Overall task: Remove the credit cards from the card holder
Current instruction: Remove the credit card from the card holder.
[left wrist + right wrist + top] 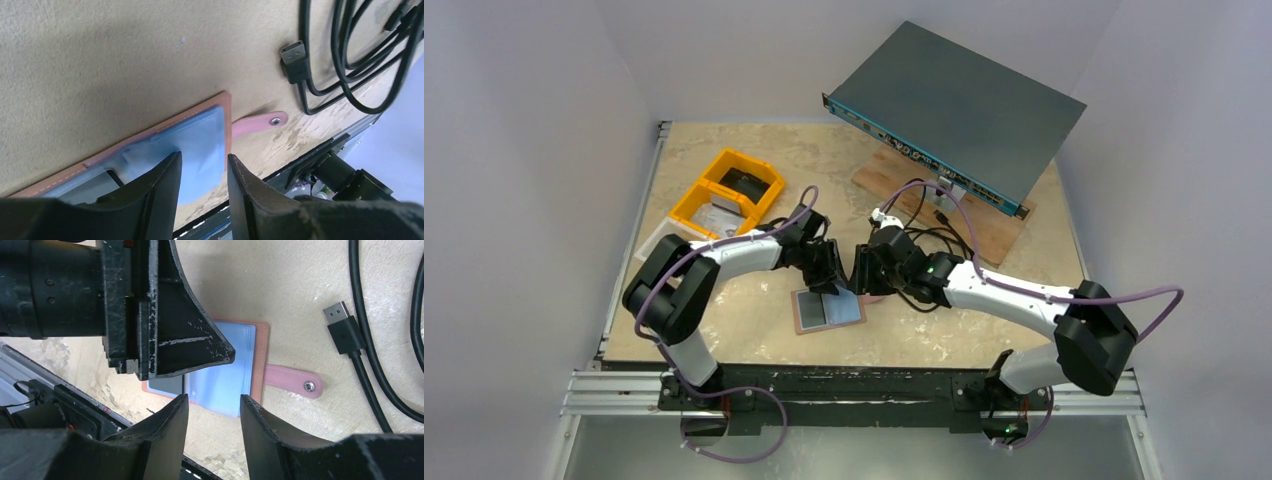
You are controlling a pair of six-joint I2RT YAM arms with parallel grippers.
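Tan card holder open, blue-grey cards inside, left tool, right tool spread

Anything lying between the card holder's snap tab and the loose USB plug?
No. Only bare table separates the snap tab from the USB plug. The right wrist view shows this plainly.

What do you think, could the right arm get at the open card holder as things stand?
Probably yes: the right gripper hangs right above the card holder, jaws apart and nothing between, though the left gripper hovers over it too.
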